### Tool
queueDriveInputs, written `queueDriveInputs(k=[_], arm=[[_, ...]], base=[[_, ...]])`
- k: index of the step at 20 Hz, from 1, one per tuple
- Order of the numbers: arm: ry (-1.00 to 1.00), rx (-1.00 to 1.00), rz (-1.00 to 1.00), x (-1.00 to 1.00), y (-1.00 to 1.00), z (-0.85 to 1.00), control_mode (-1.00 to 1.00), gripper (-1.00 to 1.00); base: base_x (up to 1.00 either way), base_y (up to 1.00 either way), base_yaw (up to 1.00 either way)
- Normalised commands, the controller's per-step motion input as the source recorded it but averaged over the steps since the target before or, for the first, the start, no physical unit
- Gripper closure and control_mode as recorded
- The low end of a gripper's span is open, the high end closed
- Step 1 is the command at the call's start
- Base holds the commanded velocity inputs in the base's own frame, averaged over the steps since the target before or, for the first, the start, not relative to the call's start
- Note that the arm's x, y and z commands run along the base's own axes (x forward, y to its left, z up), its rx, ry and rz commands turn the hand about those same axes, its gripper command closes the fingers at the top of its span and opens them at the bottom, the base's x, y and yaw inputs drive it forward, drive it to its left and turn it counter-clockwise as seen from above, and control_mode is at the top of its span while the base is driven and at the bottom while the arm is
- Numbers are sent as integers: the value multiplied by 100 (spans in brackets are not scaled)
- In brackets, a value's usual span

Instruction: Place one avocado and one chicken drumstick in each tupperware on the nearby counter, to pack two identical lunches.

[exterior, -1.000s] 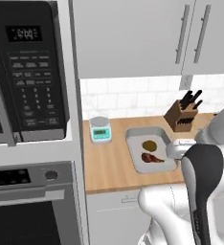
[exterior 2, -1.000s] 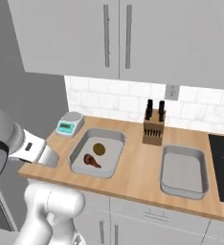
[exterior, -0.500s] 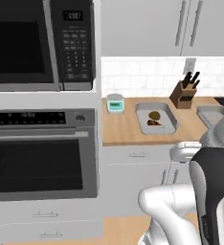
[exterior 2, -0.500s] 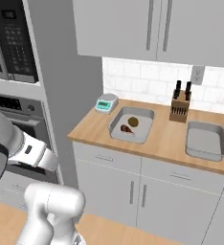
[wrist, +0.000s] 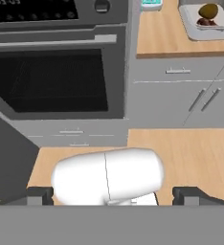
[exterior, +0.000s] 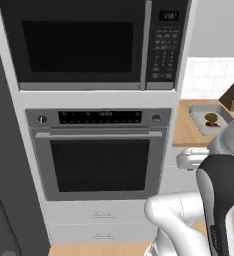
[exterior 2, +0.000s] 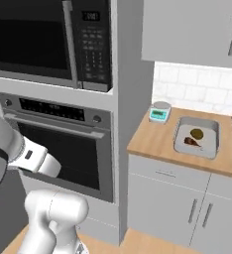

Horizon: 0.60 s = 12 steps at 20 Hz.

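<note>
There's the tall grey appliance column, black-glass wall oven (exterior: 100,157) below and black microwave (exterior: 89,42) above, one of each, square-on in the left base view and angled in the right. Right beside it runs the long light-brown wooden counter (exterior 2: 160,136) over pale grey cabinet fronts (exterior 2: 167,198); the right base view gives the cabinet doors and their handles, the left just a sliver of the worktop. On that counter, one shallow light-grey rectangular tupperware tray (exterior 2: 210,144), and inside it one olive-brown roundish avocado (exterior 2: 197,133) beside one dark reddish-brown chicken drumstick (exterior 2: 190,142). The hand view catches the same tray at its upper right corner. The right base view also offers one small white kitchen scale with a teal display (exterior 2: 159,111), just left of the tray. Down in the hand view, the gripper (wrist: 113,195) hangs over wooden floor (wrist: 195,153), dark fingertips (wrist: 39,194) spread wide, nothing between them.
</note>
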Motion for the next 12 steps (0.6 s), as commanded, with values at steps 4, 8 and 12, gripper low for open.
queueDriveInputs(k=[4,8,12], arm=[[0,0,0,0,0,0,100,-100],[0,0,0,0,0,0,100,-100],[0,0,0,0,0,0,100,-100]], base=[[-83,100,0],[-100,100,0],[-97,100,0]])
